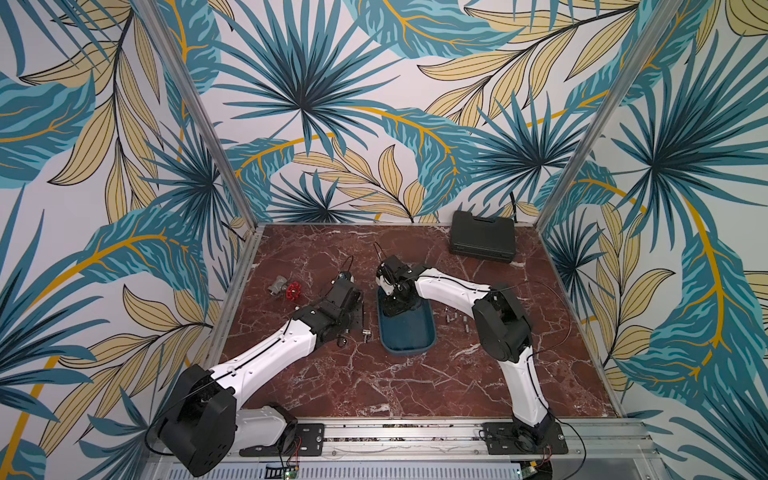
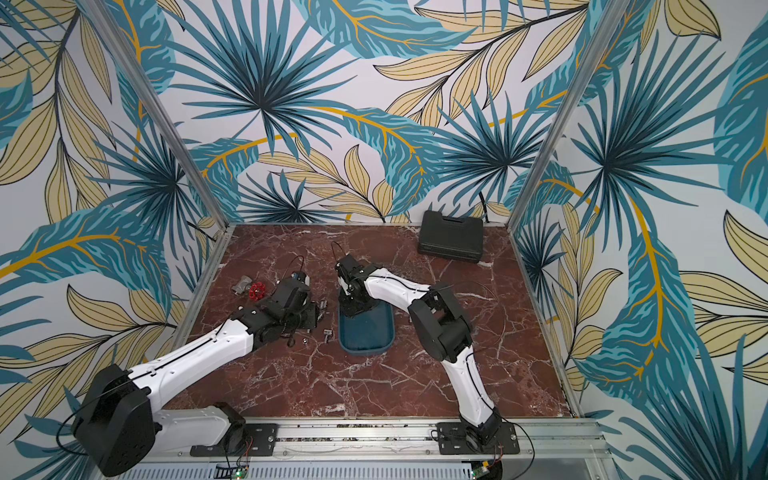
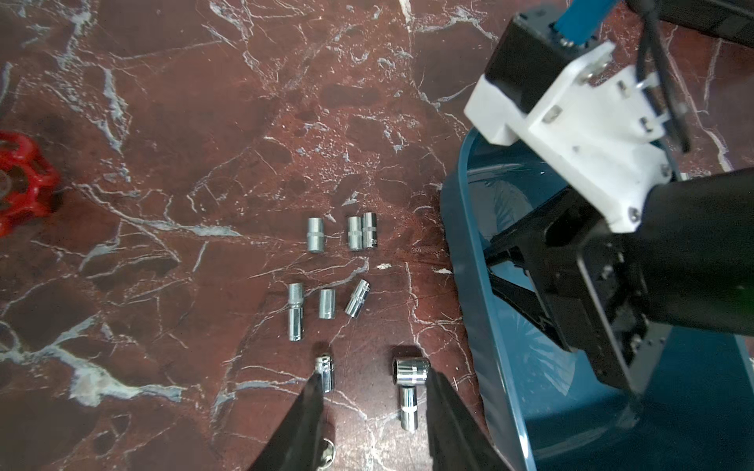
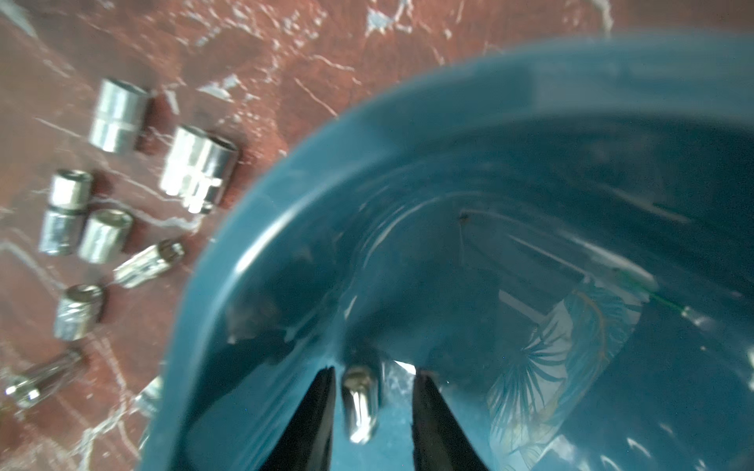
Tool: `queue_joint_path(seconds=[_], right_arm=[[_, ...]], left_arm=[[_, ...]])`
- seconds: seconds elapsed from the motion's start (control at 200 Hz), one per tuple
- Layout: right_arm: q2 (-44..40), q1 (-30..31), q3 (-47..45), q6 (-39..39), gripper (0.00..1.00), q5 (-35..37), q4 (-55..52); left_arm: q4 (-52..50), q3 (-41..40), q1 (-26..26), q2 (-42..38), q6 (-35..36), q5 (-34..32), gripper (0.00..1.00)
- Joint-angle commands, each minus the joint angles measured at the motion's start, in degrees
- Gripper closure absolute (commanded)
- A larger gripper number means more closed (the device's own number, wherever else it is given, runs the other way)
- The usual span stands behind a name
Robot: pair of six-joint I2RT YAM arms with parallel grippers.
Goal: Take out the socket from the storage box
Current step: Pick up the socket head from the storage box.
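Right gripper [image 4: 374, 371], lower centre of its wrist view, straddles one socket [image 4: 359, 403] inside the single storage box [image 4: 285, 195], fingers [image 4: 314, 420] apart, not clamping. Left gripper [image 3: 374, 370] hangs released over about ten loose sockets [image 3: 355, 232] beside the box.

Red handwheel [image 3: 22, 183] cut off at edge, socket [image 4: 360, 401] blurred, seemingly lying loose
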Motion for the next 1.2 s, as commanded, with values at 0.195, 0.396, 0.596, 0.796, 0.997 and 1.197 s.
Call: queue_joint_path(seconds=[0.195, 0.396, 0.596, 0.796, 0.997, 1.197], right_arm=[[1.5, 0.8, -0.2, -0.6, 0.81, 1.6, -1.9], [-0.5, 0.8, -2.0, -0.4, 0.85, 3.3, -1.9], [-3.1, 0.8, -4.2, 0.4, 0.77, 4.6, -2.2], [-5.1, 0.9, -5.1, 0.9, 0.68, 6.3, -2.8], [-5.8, 0.8, -5.6, 1.2, 0.7, 6.2, -4.4], [-6.7, 0.8, -8.2, 1.7, 0.77, 5.8, -4.2]], left_arm=[[0.5, -0.9, 0.3, 0.2, -0.4, 0.1, 0.56], [0.4, -0.8, 0.3, 0.2, -0.3, 0.1, 0.56], [0.4, -0.6, 0.3, 0.4, -0.2, 0.2, 0.56], [0.7, -0.7, 0.3, 0.4, -0.2, 0.2, 0.56], [0.6, -0.8, 0.3, 0.4, -0.1, 0.4, 0.56], [0.8, -0.9, 0.3, 0.4, -0.1, 0.6, 0.56]])
